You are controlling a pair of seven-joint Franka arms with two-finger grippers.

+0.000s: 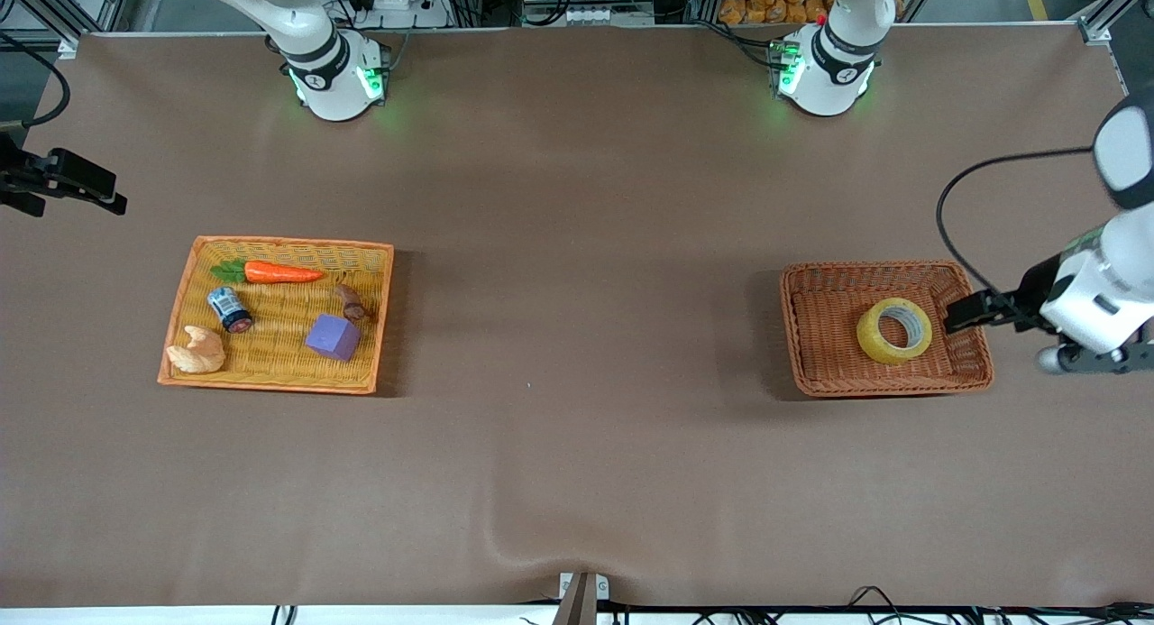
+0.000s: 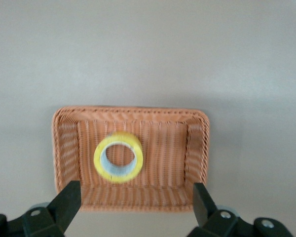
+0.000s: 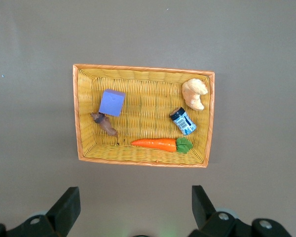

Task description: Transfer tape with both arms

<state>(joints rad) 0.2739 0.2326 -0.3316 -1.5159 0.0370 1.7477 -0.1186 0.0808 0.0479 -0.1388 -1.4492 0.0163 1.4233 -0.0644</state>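
The tape (image 1: 894,330), a yellowish ring with a pale grey core, lies flat in the brown wicker basket (image 1: 888,389) toward the left arm's end of the table. It also shows in the left wrist view (image 2: 118,157) inside the basket (image 2: 138,111). My left gripper (image 1: 969,317) hangs open and empty over the basket's outer rim, with its jaws (image 2: 136,197) wide apart and clear of the tape. My right gripper (image 1: 77,192) is open and empty (image 3: 136,197), high over bare table beside the yellow tray.
A yellow wicker tray (image 1: 279,387) toward the right arm's end holds a carrot (image 1: 281,272), a blue-and-white can (image 1: 229,308), a croissant (image 1: 198,350), a purple cube (image 1: 333,337) and a small brown item (image 1: 352,302). The tray also shows in the right wrist view (image 3: 143,69).
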